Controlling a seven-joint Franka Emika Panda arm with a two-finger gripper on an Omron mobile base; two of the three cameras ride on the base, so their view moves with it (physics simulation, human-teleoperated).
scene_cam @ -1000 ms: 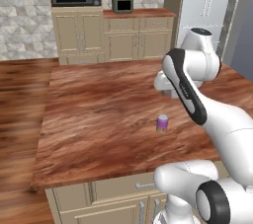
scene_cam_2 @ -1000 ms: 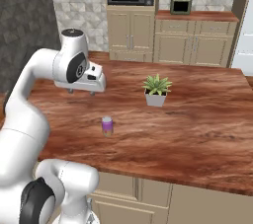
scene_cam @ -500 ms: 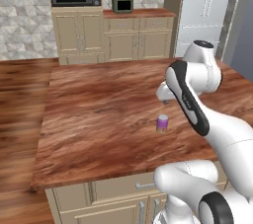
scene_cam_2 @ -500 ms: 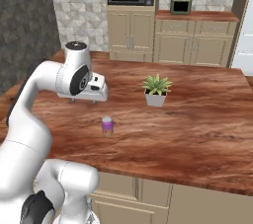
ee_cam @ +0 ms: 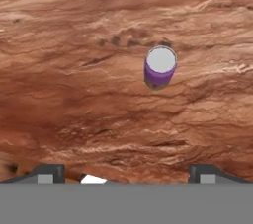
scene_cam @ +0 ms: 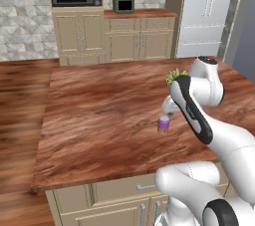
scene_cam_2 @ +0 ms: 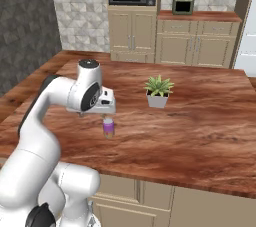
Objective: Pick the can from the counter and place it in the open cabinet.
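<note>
Purple can [ee_cam: 159,67] upright on wood counter [ee_cam: 74,70]; no legible label

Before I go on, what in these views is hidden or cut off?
- Gripper: hand view, only the fingertips rise above the bottom edge.
- Can: left base view, its top meets the arm's end, so clearance is unreadable.
- Plant: left base view, mostly behind the arm.
- Counter: right base view, right end cut off.

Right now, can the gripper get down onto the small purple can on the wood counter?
Probably yes: the open gripper hangs above the small purple can, which stands upright with bare counter around it.
</note>
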